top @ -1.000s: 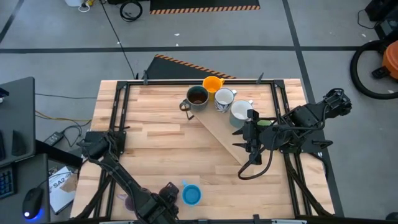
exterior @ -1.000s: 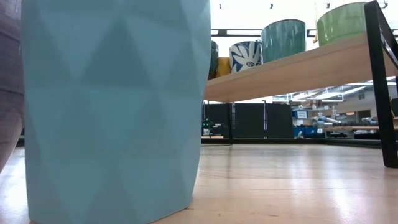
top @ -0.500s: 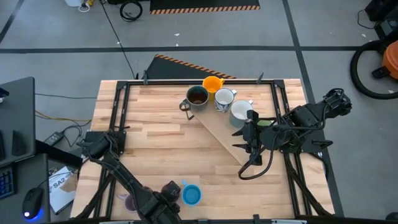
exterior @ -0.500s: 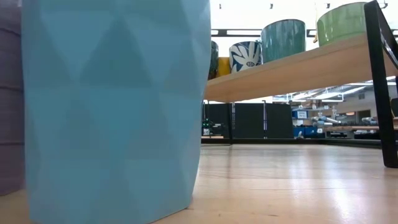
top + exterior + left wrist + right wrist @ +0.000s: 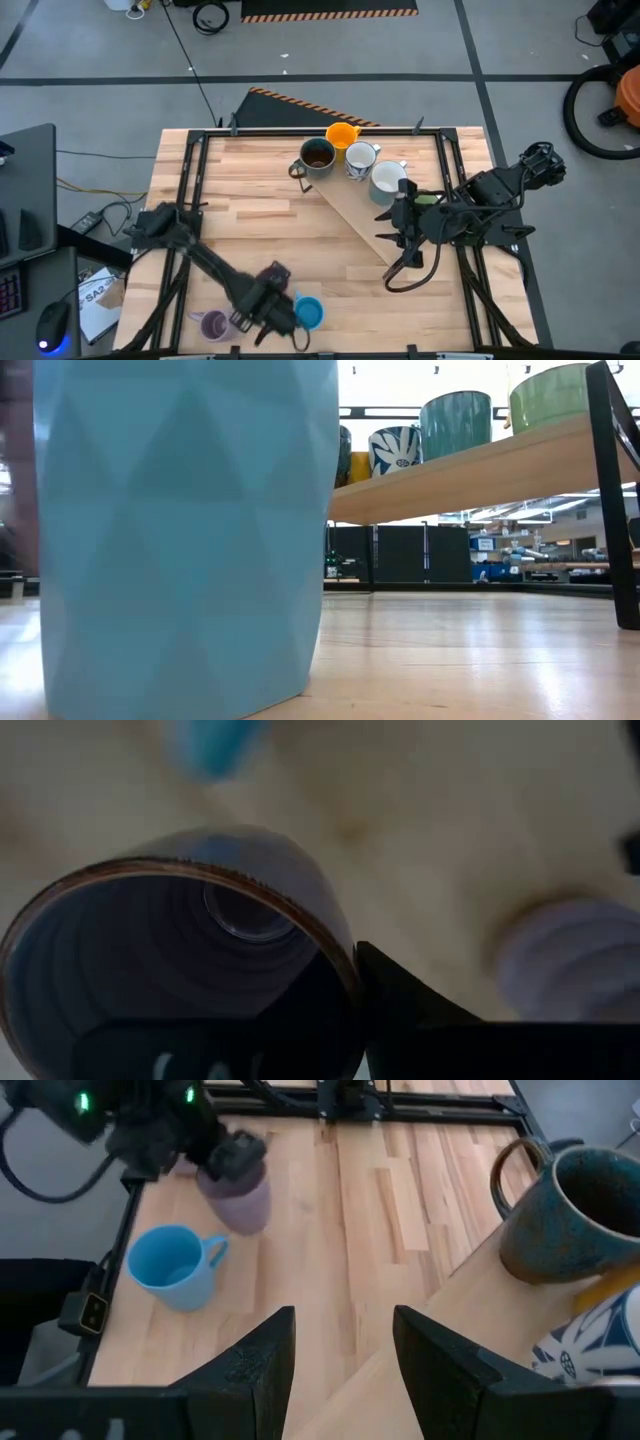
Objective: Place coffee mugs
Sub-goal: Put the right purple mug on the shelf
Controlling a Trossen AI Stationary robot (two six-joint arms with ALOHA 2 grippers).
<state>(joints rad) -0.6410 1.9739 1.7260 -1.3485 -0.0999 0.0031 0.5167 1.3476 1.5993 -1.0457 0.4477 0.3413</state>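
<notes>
Clamped on the rim of a glossy purple ceramic mug (image 5: pixel 170 970), left gripper (image 5: pixel 268 305) carries it just beside the blue handled mug (image 5: pixel 309 313), risking a knock, while the open right gripper (image 5: pixel 405 225) waits far off.

A: Which lettering, labels or numbers are legible in these views?

B: None with certainty. In the high view a white sheet (image 5: pixel 97 298) lying beside the surface's left edge carries dark printed characters, too small to make out.

A: Any markings on the mugs?

B: Only a pattern, no lettering: the white mug (image 5: pixel 394 450) on the raised board bears a dark blue leaf motif, seen in the low view and again at the edge of the right wrist view.

A: And signs in the room?

B: A striped orange-and-black hazard strip (image 5: pixel 310 106) lies on the floor beyond the surface; it bears no words. Distant shelving in the low view shows nothing readable.
</notes>
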